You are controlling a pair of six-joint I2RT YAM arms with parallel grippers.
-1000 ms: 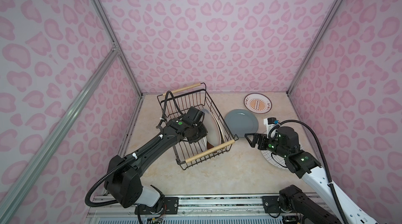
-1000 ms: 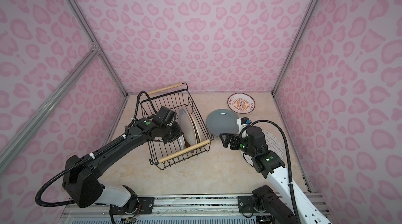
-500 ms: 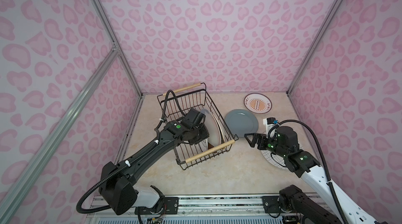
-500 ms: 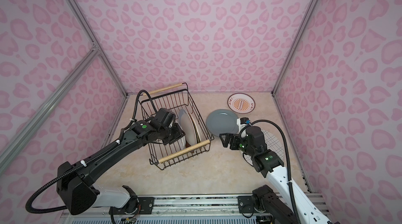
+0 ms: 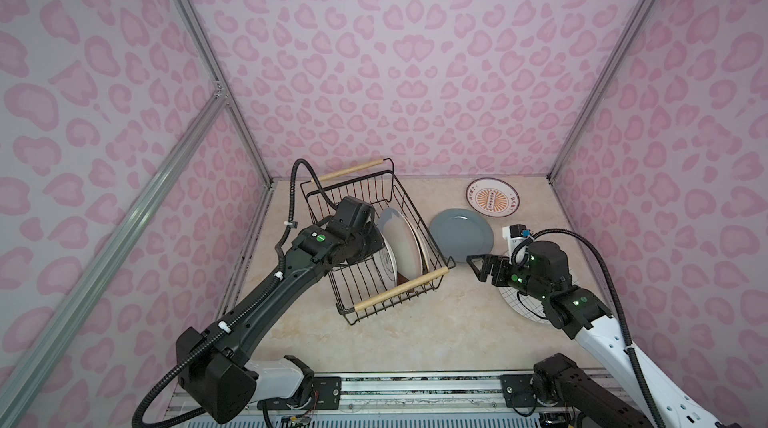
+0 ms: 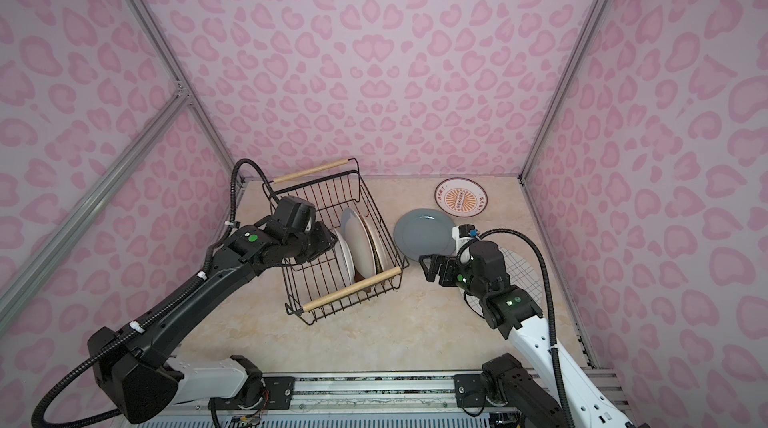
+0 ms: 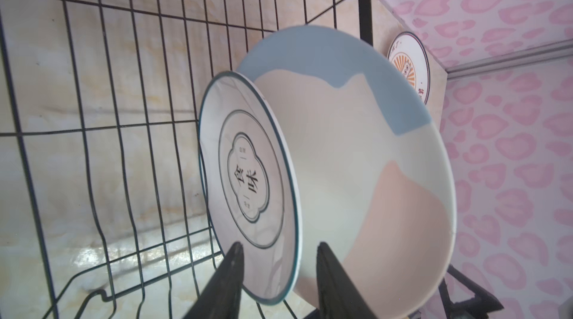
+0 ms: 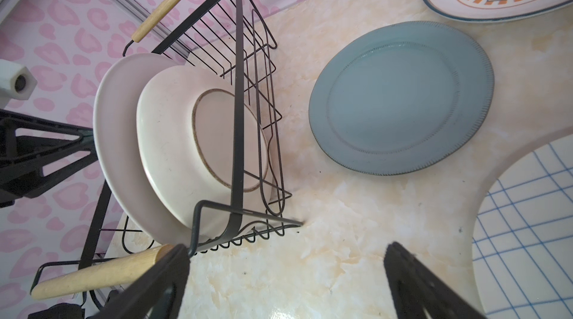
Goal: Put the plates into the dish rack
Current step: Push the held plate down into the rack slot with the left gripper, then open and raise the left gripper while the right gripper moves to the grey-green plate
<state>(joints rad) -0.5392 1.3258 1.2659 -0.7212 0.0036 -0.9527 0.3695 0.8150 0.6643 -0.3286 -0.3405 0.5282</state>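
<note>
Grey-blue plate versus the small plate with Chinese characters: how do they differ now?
Pose: the grey-blue plate lies flat on the table beside the dish rack; the character plate stands on edge inside it, by a bigger plate. Look: the grey-blue plate is plain; the character plate is white with a dark rim line. Neither plate has a gripper around its edge. Both are round.

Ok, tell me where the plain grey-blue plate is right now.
In both top views the grey-blue plate lies flat on the table just right of the dish rack, with the orange sunburst plate behind it.
</note>
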